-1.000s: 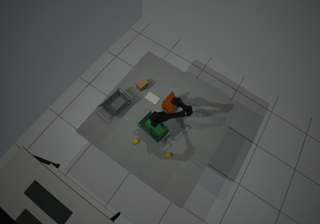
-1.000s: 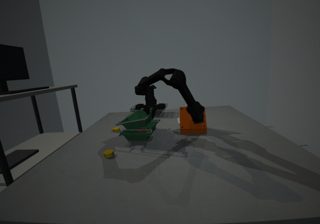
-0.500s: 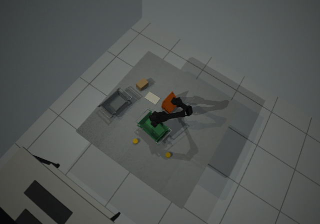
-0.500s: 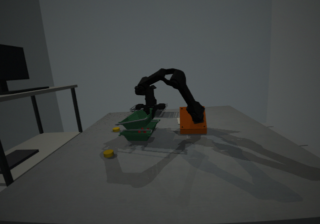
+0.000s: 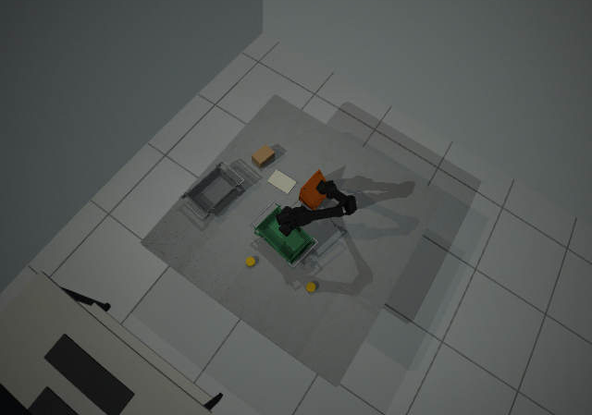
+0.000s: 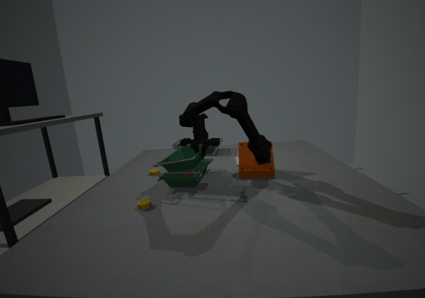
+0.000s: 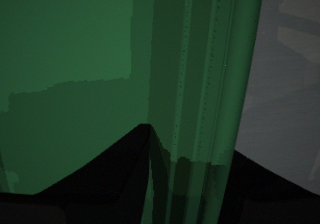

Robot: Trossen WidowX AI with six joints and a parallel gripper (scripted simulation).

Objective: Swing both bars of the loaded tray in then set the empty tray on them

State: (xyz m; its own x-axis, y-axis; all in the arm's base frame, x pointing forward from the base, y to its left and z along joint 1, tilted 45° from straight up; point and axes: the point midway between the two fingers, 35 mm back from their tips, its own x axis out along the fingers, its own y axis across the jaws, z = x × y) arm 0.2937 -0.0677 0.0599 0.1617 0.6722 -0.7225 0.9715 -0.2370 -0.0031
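My gripper (image 5: 285, 229) (image 6: 200, 148) is shut on the rim of the empty green tray (image 5: 275, 239) (image 6: 178, 157) (image 7: 67, 44). The tray wall runs up between my fingers in the wrist view. I hold the tray tilted, with its far end higher, right above the loaded green tray (image 6: 180, 182). Red blocks (image 6: 188, 175) show inside the loaded tray under the lifted one. From above, the empty tray hides most of the loaded one. I cannot tell whether the empty tray's low end touches the loaded tray or its bars.
The arm's orange base (image 5: 311, 191) (image 6: 254, 166) stands right of the trays. Two yellow discs (image 5: 250, 261) (image 5: 311, 286) (image 6: 154, 172) (image 6: 144, 204) lie in front. A grey tray (image 5: 213, 193), a tan box (image 5: 263, 154) and a white card (image 5: 282, 181) lie behind.
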